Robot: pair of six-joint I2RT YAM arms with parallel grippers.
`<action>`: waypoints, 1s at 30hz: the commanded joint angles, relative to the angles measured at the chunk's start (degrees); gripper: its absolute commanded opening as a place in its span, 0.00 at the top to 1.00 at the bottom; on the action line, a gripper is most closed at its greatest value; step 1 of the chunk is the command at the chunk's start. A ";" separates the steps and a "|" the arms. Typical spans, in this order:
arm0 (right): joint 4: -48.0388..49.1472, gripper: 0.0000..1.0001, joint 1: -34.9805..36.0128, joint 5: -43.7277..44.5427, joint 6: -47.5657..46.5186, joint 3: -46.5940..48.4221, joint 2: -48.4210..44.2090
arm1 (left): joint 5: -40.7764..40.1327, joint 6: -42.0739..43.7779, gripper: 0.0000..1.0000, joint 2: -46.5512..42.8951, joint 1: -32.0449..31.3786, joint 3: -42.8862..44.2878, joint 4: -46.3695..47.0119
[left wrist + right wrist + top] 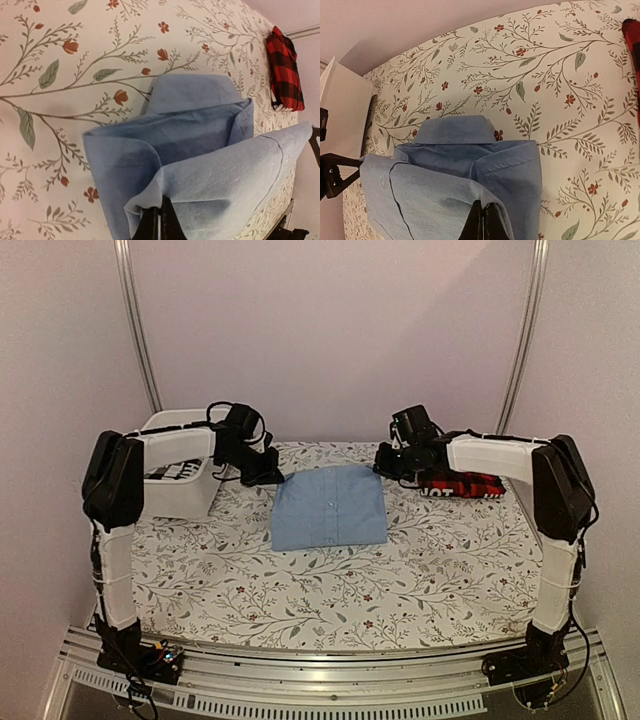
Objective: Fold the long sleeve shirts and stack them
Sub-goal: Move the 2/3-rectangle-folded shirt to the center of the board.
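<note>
The light blue shirt [329, 506] lies folded in the middle of the floral table, collar toward the far edge. My left gripper [268, 476] is shut on its far left corner; the cloth [200, 165] drapes over the closed fingers [159, 225]. My right gripper [388, 466] is shut on the far right corner; the fold [470, 185] hangs over its fingers [483, 225], with the collar [455, 131] beyond. The red-and-black plaid shirt [462, 484] lies folded at the far right, also in the left wrist view [285, 70].
A white bin [182, 475] with dark-and-white contents stands at the far left, beside my left arm. The floral tablecloth [330, 590] covers the table. A pale wall stands close behind the far edge.
</note>
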 commanded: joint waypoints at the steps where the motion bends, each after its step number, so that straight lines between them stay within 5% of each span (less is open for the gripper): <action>1: 0.41 1.00 -3.77 -7.08 -4.30 12.59 14.14 | 1.39 1.21 1.00 13.92 2.12 13.96 -0.45; 4: -1.60 1.00 -4.44 -8.87 -4.28 16.60 20.89 | 1.21 1.06 1.00 20.45 2.29 21.70 -3.79; 7: -0.44 1.00 -4.31 -10.69 -3.87 14.13 22.40 | 1.46 0.43 1.00 20.28 2.11 19.44 -2.40; 12: 1.58 1.00 -2.64 -8.95 -3.19 1.99 17.42 | 3.22 -0.86 1.00 12.87 0.59 6.69 3.75; 20: 6.70 1.00 2.44 -4.50 2.53 -24.40 -4.49 | 2.56 -4.76 1.00 -5.04 -4.40 -19.21 14.99; 30: 4.04 1.00 6.29 1.38 5.35 -26.81 -14.40 | -0.88 -4.84 1.00 -18.76 -4.27 -29.95 14.35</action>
